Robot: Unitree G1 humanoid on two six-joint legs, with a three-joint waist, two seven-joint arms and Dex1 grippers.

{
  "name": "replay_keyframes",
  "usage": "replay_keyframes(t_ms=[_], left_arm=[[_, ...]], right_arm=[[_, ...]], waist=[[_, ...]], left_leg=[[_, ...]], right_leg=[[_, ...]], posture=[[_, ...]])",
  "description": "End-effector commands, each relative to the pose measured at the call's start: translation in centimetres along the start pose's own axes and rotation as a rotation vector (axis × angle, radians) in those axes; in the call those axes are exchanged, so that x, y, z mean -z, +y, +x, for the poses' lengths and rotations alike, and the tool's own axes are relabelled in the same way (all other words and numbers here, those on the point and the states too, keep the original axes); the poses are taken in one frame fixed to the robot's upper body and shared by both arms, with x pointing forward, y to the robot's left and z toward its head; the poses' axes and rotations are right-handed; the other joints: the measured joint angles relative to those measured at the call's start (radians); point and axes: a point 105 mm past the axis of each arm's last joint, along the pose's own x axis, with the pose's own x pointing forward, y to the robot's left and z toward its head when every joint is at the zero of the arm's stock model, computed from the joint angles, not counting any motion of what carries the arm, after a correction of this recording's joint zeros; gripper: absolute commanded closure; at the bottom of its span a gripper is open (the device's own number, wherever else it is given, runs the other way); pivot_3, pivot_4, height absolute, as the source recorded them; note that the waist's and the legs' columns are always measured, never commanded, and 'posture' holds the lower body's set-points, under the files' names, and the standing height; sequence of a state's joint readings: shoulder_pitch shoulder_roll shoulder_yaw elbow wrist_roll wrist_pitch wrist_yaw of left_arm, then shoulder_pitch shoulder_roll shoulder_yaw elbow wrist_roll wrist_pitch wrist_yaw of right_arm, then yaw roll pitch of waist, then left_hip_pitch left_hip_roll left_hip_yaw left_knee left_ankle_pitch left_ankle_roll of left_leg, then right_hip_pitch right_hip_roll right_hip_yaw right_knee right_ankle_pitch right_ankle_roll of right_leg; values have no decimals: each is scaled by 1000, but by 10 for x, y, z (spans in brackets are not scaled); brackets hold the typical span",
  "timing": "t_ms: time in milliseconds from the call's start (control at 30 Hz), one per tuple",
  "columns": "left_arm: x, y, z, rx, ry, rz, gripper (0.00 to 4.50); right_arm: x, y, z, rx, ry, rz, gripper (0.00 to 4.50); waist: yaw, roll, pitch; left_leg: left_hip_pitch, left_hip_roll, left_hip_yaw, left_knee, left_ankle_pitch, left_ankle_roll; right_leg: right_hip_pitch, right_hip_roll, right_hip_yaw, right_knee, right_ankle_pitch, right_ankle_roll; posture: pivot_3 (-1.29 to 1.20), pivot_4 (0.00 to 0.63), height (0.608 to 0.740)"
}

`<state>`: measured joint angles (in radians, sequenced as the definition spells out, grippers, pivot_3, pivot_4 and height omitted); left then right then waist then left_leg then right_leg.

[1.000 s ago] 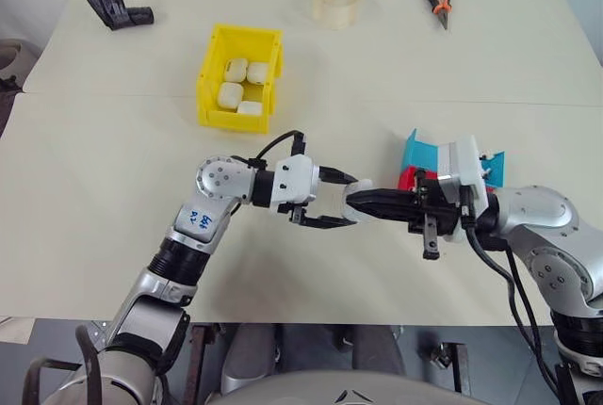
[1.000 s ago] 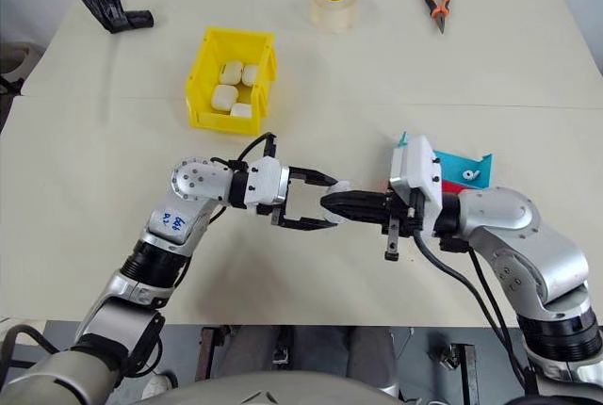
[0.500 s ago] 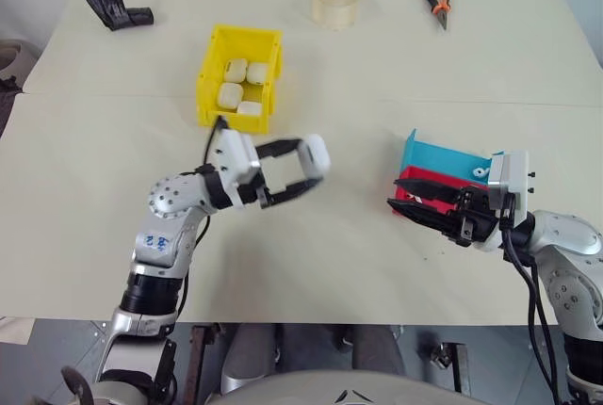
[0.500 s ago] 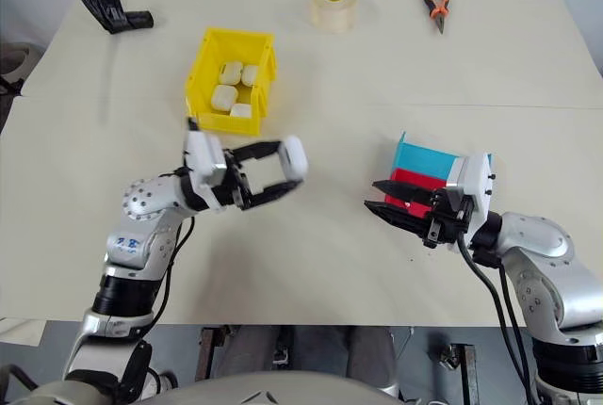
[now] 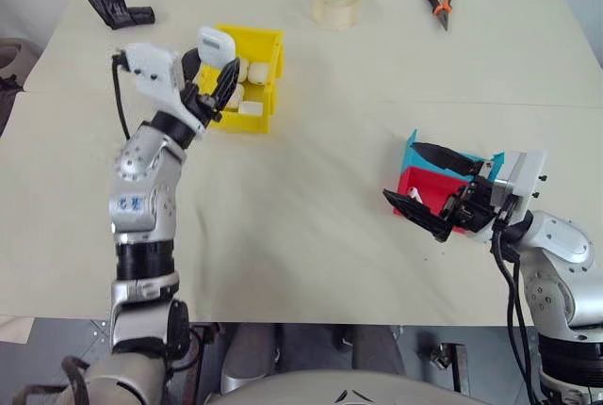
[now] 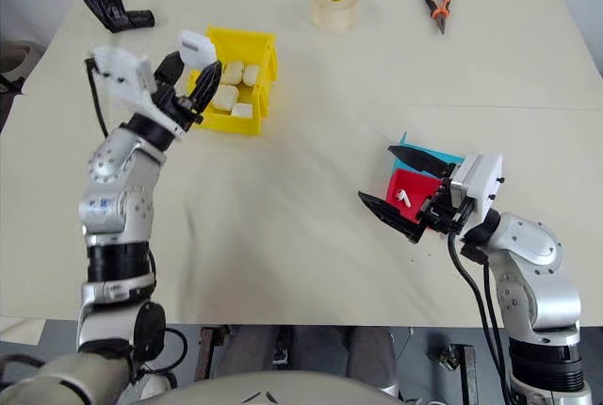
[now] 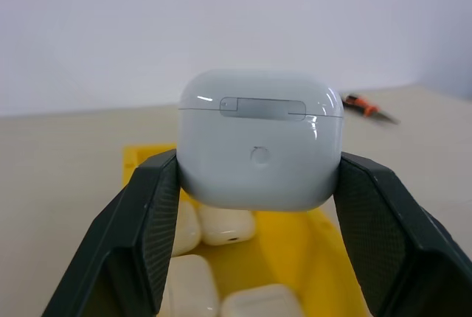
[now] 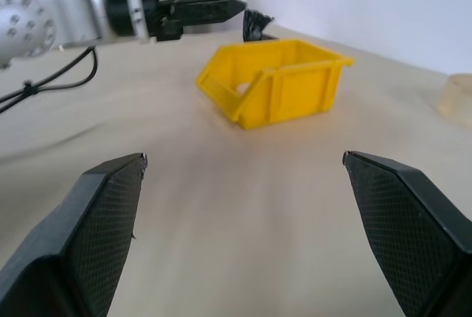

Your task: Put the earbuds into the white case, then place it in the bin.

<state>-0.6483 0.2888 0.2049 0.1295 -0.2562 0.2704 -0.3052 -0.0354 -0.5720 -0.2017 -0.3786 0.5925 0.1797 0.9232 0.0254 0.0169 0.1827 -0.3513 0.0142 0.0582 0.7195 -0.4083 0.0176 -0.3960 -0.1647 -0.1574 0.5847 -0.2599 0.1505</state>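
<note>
Left gripper (image 7: 258, 258) clamps the small white rounded glossy plastic case (image 7: 259, 140), lid closed, by its two side faces, over the bright yellow rectangular plastic bin (image 5: 265, 80). Case looks light, rigid, slick; the side pinch seems right. Right gripper (image 6: 403, 186) fingers spread wide, empty, above the table (image 5: 320, 217).

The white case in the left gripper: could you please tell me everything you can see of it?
The white case is a small, glossy, rounded pebble of what looks like plastic. Its lid is shut, with a fine seam running below the top, a flat hinge plate across that seam and a small round button under it. The left gripper clamps it between its two black fingers, one on each side. It is held up in the air above the yellow bin, which already holds several similar cases.
</note>
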Motion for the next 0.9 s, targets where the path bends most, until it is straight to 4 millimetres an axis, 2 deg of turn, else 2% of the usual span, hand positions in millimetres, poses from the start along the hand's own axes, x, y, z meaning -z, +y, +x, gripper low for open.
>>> replay_keyframes(t_ms=[33,133,200,300,400,467,567,667,767,900], left_arm=[[2,6,9,-24,28,21,1737],[11,8,17,-9,85,9,1737],[12,0,21,46,89,-12,987],[8,-3,20,82,78,11,107],[7,-6,10,124,83,37,45],[4,-5,-1,149,71,52,45],[1,-16,-22,284,70,53,45],[8,-35,-61,517,122,148,45],[10,-46,-102,707,143,179,45],[19,-33,-123,686,189,238,45]], right_arm=[[-9,-3,0,12,-28,-43,43],[-11,-4,2,17,-36,-54,43],[-12,-3,3,19,-40,-55,0],[-12,1,6,6,-45,-47,0],[-12,1,5,0,-38,-46,0],[-10,0,3,-12,-23,-41,0],[-6,-1,-1,-44,11,-35,0],[0,-2,-8,-97,63,-37,0],[3,-10,-15,-129,96,-47,0],[7,-22,-23,-135,128,-65,0]], waist=[[-2,0,0],[-3,0,0],[-3,0,0],[-2,0,0],[-4,0,0],[-4,0,0],[-5,0,0],[-8,0,0],[-13,0,0],[-3,0,0]], left_leg=[[0,0,0,-1,0,0],[0,0,1,-1,0,0],[0,0,1,-1,0,0],[0,0,1,-1,0,0],[0,0,1,-1,0,0],[0,0,1,-1,0,0],[1,1,1,-1,0,0],[0,1,1,-1,0,0],[1,1,2,-1,0,0],[1,1,2,0,0,0]], right_leg=[[0,0,0,0,0,0],[0,0,0,0,0,0],[0,0,0,0,0,0],[0,0,0,0,0,0],[0,0,0,0,0,0],[0,0,0,0,0,0],[0,0,0,0,0,0],[-1,0,0,0,0,0],[-1,0,1,0,0,0],[-1,0,1,0,0,0]], posture=[[0,150,740],[0,150,740],[0,150,740],[0,150,740],[0,150,740],[0,150,740],[0,150,740],[0,150,740],[0,150,740],[0,150,740]])
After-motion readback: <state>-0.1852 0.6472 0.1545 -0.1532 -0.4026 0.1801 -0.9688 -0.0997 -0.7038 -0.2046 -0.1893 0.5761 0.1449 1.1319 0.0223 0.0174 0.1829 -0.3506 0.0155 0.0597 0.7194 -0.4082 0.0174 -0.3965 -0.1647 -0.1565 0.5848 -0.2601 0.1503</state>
